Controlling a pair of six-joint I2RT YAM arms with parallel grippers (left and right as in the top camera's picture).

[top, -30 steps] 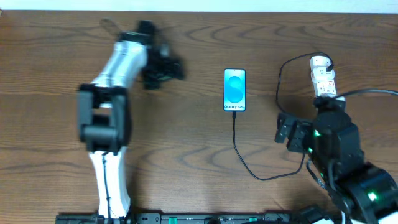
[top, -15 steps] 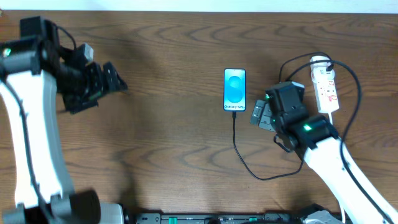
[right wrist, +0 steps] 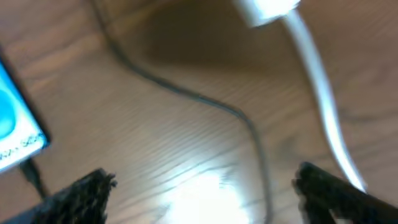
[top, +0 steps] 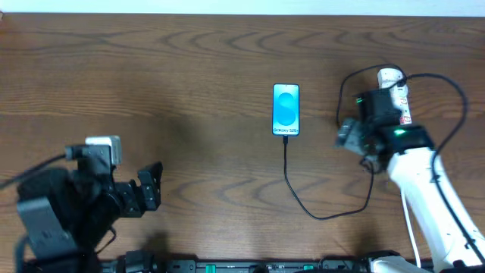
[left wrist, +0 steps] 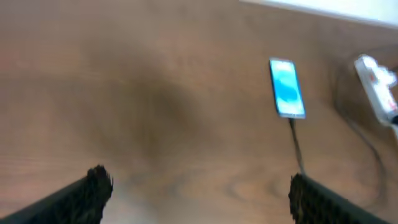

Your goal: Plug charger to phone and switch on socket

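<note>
Phone (top: 286, 110) at centre, charger (top: 303, 203) tip touching its near edge. Right gripper (top: 346, 136) released, just beside socket (top: 389, 77), far right. Left gripper (top: 151, 187) released, near left.

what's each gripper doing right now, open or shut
left gripper: open, holding nothing
right gripper: open, holding nothing

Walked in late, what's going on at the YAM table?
Nothing is being held. The slim phone with the light blue screen lies flat mid-table. The thin black charger cable meets its bottom edge, apparently plugged in, then loops right toward the white power strip. The right gripper hovers open beside that strip, its arm covering most of it, so the switch state cannot be read. The left gripper is open too, off at the near left, away from everything.
</note>
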